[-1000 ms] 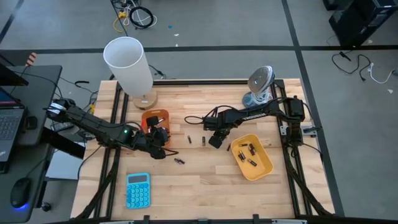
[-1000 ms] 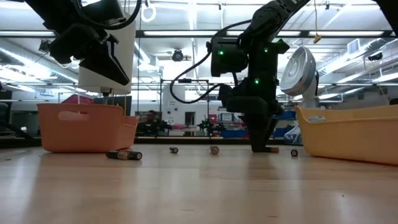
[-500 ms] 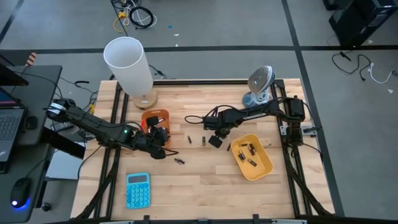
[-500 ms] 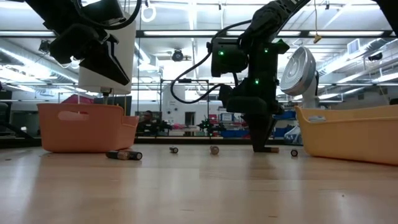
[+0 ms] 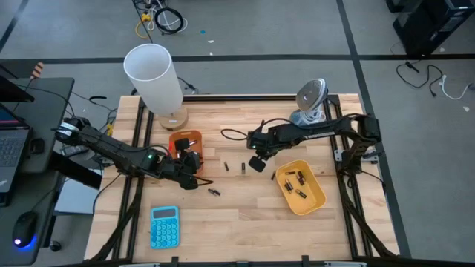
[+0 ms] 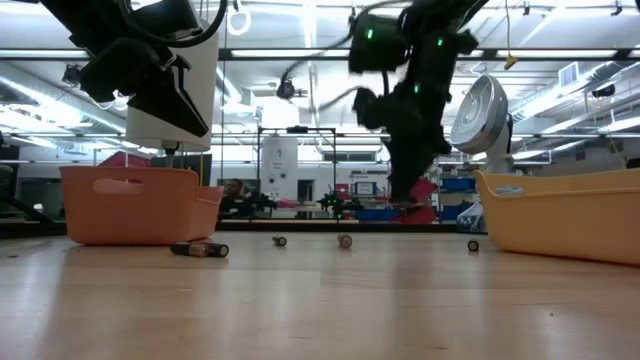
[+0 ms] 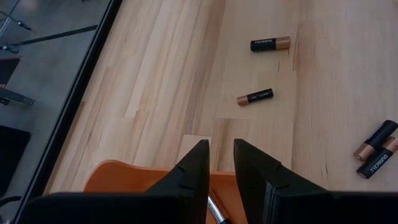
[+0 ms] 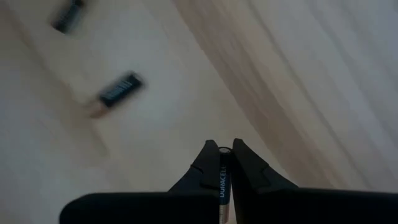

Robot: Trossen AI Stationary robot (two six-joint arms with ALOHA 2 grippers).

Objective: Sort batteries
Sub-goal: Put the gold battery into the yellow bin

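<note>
Counted from above: 5 batteries point(image 5: 213, 192) loose on the counter point(image 5: 245, 211), 6 in the yellow tray point(image 5: 310, 200). Only the right wrist view reveals the right end effector point(image 8: 220, 151) clamping 1 battery point(image 8: 221, 177). Left end effector point(image 7: 220, 153) narrowly parted over the orange tray point(image 7: 118, 177).

Held battery point(image 8: 220, 180) mostly hidden btw right gripper point(image 8: 221, 152) fingers; only a label strip + top end showing. Beyond the tips, two loose batteries point(image 8: 118, 91) motion-blurred, labels unreadable. Silvery cell point(image 7: 214, 208) under left gripper point(image 7: 219, 155) largely covered by fingers, cut off at frame edge.
</note>
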